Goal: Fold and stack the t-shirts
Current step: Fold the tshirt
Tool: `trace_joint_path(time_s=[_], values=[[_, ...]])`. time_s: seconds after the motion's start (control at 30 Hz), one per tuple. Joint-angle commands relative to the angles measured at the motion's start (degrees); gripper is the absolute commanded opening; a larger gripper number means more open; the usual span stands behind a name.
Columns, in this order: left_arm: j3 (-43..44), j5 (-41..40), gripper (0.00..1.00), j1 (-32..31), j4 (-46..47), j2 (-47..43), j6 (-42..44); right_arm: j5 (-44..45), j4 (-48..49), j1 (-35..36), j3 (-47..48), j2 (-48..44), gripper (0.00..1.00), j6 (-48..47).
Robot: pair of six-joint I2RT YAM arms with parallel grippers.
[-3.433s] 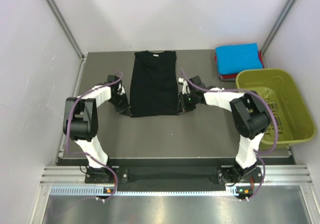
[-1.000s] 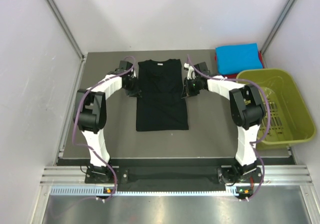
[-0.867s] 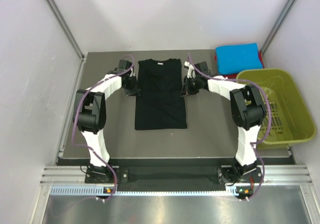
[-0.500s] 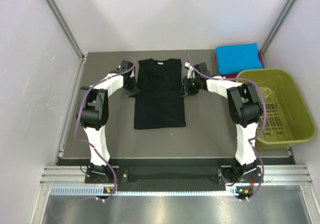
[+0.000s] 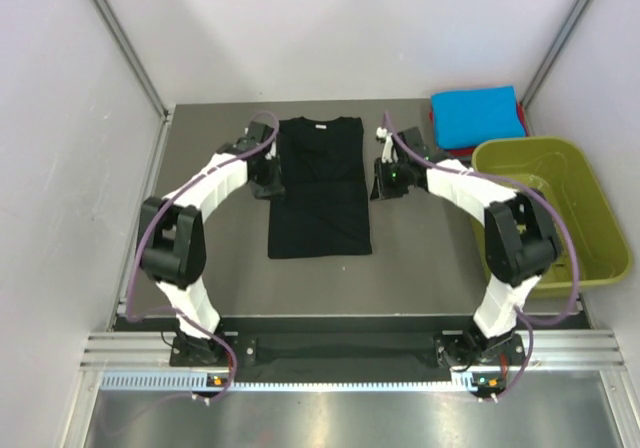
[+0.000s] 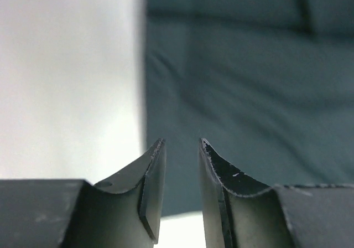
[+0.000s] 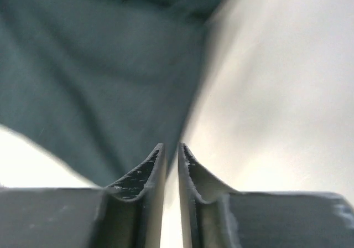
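Note:
A black t-shirt (image 5: 320, 188) lies flat on the table as a long narrow strip, collar at the far end. My left gripper (image 5: 270, 178) sits at its left edge, jaws parted, nothing between them; the left wrist view shows the gripper (image 6: 181, 143) just short of the dark cloth (image 6: 238, 93). By the shirt's right edge my right gripper (image 5: 383, 180) holds nothing. In the right wrist view the gripper (image 7: 171, 145) has a thin gap with light through it, the cloth (image 7: 99, 82) beyond to the left. A folded blue t-shirt (image 5: 478, 116) rests on a red one (image 5: 458, 153) at the back right.
An olive-green basket (image 5: 590, 208) stands at the right edge of the table, just in front of the folded pile. Grey walls and metal posts close in the table (image 5: 420, 258) on the left, back and right.
Both grippers were shut on the black shirt's side edges and have let go, jaws parting. The shirt's lower end settled slightly leftward and now lies still.

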Motion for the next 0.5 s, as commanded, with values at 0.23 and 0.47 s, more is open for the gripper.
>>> trace_joint_path(time_s=[0.23,0.47], values=[[-18.3,1.7,0.35,-5.1,1.9,-7.5,-6.7,0.9,7.9,12.0,-17.5,-7.4,0.09,7.4],[-25.7,-3.9,0.35,-6.6,0.8,-10.9,-9.9,4.2,10.1,12.3,-24.2,-8.8,0.12,6.9]])
